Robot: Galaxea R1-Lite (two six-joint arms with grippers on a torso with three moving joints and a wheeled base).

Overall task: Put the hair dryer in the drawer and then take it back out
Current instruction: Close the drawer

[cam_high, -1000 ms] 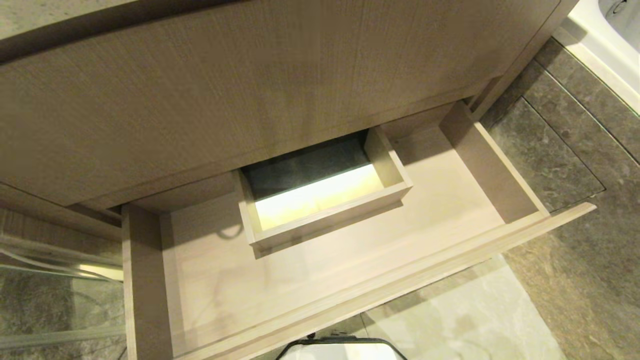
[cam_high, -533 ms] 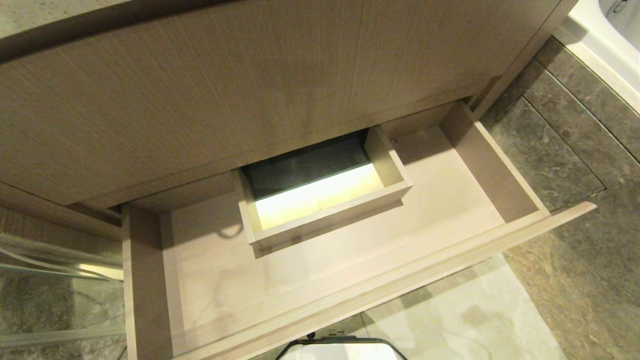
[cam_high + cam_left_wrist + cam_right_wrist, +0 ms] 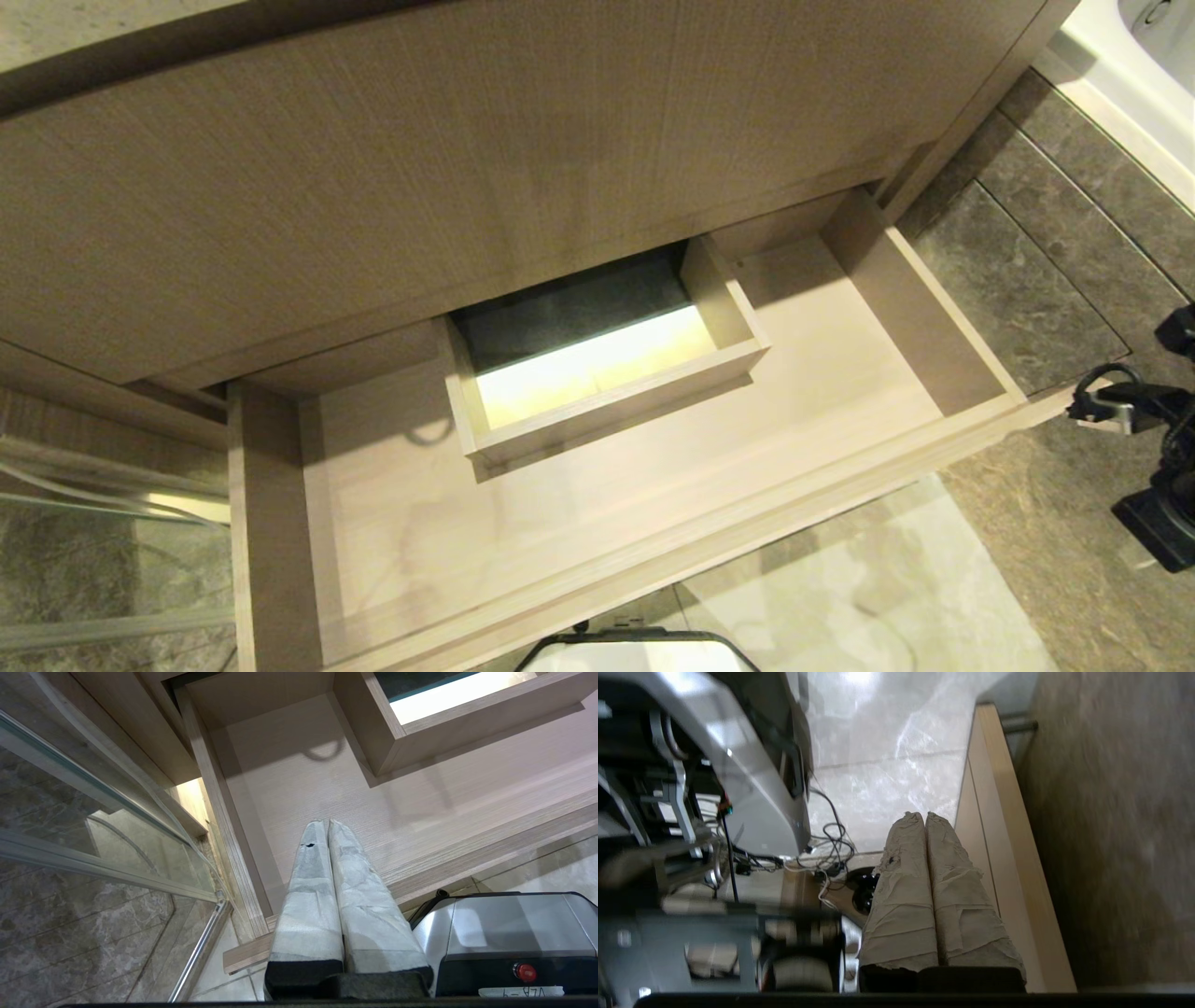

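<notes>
Wood-grain drawer (image 3: 597,523) stands pulled out and bare; the hair dryer is nowhere in view. Right gripper (image 3: 924,817), clenched on nothing, hangs by its front's right corner; left gripper (image 3: 326,825) parked, clenched. Both steps are done.

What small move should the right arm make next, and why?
Probably push the drawer shut with the right pincer: the drawer stands open and empty, no dryer shows in any view, and this pincer is shut, holding nothing, beside its front.
</notes>
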